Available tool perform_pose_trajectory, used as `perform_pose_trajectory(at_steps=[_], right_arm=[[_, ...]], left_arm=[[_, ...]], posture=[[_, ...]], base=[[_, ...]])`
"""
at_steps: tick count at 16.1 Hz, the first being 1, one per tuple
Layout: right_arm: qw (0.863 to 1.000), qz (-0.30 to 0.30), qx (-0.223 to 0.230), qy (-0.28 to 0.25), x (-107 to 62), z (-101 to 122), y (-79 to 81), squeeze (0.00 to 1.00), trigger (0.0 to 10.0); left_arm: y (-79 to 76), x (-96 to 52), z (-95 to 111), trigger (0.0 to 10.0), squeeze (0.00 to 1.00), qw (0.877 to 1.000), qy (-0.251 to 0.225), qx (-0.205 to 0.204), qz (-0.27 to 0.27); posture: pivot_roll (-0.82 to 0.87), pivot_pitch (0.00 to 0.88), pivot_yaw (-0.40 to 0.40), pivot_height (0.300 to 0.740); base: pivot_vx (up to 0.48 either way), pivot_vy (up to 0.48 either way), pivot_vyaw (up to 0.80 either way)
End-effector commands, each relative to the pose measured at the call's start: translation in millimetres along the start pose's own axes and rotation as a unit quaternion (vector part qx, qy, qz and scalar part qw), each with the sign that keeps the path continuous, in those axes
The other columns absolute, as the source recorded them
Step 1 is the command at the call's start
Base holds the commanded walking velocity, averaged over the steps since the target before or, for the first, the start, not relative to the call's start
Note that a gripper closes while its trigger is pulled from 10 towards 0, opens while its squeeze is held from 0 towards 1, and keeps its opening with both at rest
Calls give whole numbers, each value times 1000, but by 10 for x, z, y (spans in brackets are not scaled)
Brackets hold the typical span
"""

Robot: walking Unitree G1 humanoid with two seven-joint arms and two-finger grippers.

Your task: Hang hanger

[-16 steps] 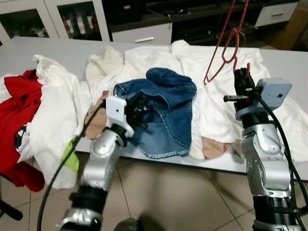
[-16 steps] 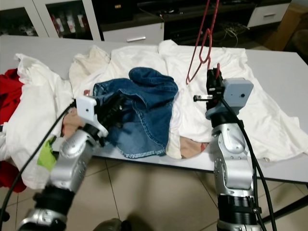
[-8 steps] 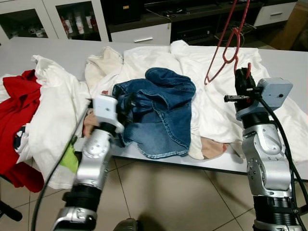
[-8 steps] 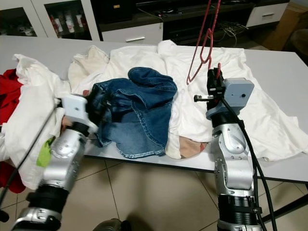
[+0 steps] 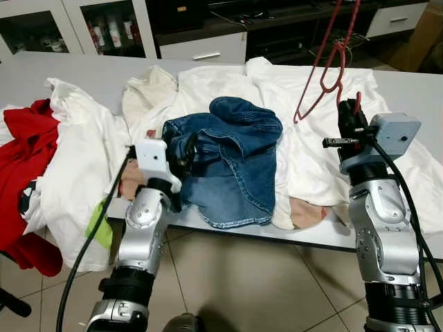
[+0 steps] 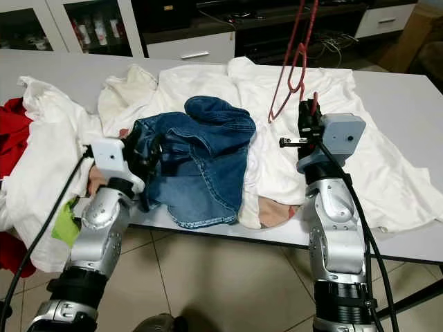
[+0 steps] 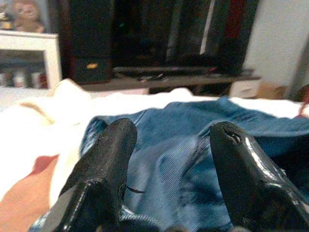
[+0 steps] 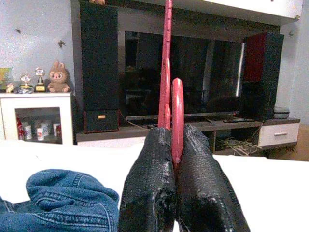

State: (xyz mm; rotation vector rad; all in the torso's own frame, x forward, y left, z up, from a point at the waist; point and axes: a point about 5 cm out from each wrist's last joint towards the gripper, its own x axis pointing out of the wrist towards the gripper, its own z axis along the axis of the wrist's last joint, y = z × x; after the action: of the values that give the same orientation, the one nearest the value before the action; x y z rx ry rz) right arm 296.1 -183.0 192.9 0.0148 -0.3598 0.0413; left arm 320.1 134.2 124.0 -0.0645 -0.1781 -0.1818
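My right gripper (image 5: 348, 114) points upward over the table's right side and is shut on the bottom of a red wire hanger (image 5: 325, 66). The hanger rises past the top of the view; in the right wrist view its red wire (image 8: 168, 72) runs up from between the pressed fingertips (image 8: 152, 159). My left gripper (image 5: 183, 149) is open at the left edge of a blue denim garment (image 5: 235, 159). In the left wrist view the denim (image 7: 169, 159) lies just beyond the two spread fingers (image 7: 111, 154).
The grey table (image 5: 90, 72) is heaped with clothes: white shirts (image 5: 311, 145) under and around the denim, more white cloth (image 5: 76, 159) and a red garment (image 5: 24, 152) hanging over the front edge at the left. Cabinets and a TV unit (image 5: 201, 28) stand behind. Tiled floor (image 5: 263, 277) lies in front.
My left gripper has drawn back leftward from over the denim to its left edge. The right arm and the hanger have stayed put.
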Motion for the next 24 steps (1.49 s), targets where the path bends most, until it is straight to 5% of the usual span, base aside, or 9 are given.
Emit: perform_pose_trajectory(at_steps=[1,2,3,8,9,14,17,18,24], right_arm=[[1000,1,-8,-4,-16,37,-8,0,10000],[1000,1,-8,-3,-16,34,-7,0,10000],[1000,1,-9,-3,-18,30,-6,0,10000],[1000,1,-7,-2,-10,20,2,0,10000],[1000,0,-7,-2,-8,19,4,0,10000],[1000,0,-6,-4,15,23,10,0,10000],[1000,-3,-6,-5,7,26,0,0,10000],[1000,-3,-7,-5,5,26,0,0,10000],[1000,-7,-6,-6,16,26,1,0,10000]], left_arm=[[60,-31,-71,10000,0,999,23,11,31],[93,-51,-87,10000,812,998,25,4,50],[107,-71,-77,10000,1000,998,18,12,55],[2,-93,-108,10000,1000,999,34,-4,26],[-16,-100,-150,10000,0,999,49,0,17],[-7,-10,-347,10000,0,988,155,16,-1],[-12,23,-369,10000,0,985,175,10,-4],[-41,41,-352,0,0,985,170,7,-14],[-168,100,-231,0,0,988,142,-9,-64]], posture=[[82,23,41,740],[83,24,41,740],[84,24,41,740],[90,20,45,740],[90,20,45,740],[87,11,44,740],[85,11,43,740],[81,9,43,740],[81,8,43,740]], base=[[0,0,0],[0,0,0],[0,0,0],[0,0,0],[0,0,0],[0,0,0],[0,0,0],[0,0,0],[0,0,0]])
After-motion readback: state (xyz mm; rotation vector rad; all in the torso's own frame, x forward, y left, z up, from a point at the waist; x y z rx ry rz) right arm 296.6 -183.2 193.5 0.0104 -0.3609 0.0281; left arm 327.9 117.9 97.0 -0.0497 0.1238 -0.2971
